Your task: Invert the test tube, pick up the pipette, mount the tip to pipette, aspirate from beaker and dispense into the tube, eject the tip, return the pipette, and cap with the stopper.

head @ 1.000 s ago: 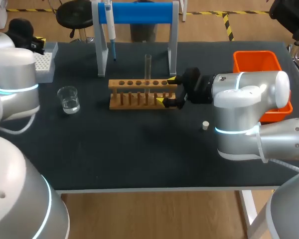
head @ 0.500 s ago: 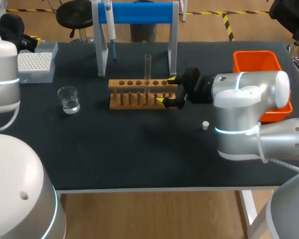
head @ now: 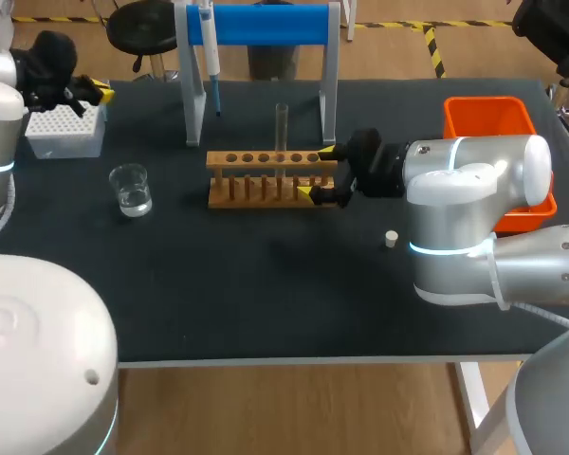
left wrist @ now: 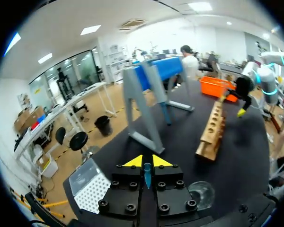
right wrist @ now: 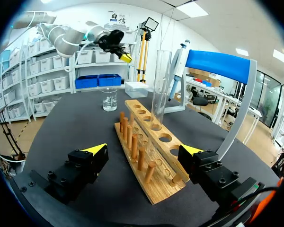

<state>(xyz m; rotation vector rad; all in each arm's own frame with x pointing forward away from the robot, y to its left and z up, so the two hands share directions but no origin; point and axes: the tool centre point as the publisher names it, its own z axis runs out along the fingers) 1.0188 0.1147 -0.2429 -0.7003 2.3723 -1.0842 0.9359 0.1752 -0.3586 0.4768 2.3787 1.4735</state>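
The test tube [head: 281, 125] stood mouth-up in the rack [head: 266, 180]. My right tool [head: 317, 172] was released, its fingers straddling the rack's end exactly as a second before. The change was my left arm: it had swung in from the left edge, and the left tool [head: 100, 93], clenched, hung over the tip box [head: 62, 131] by the surface's [head: 266, 294] far left corner. I judged the pipette [head: 209, 43], hanging on its stand [head: 266, 24], came next. The beaker [head: 131, 188] sat left of the rack. Only the stopper [head: 391, 239] lay on the open near half.
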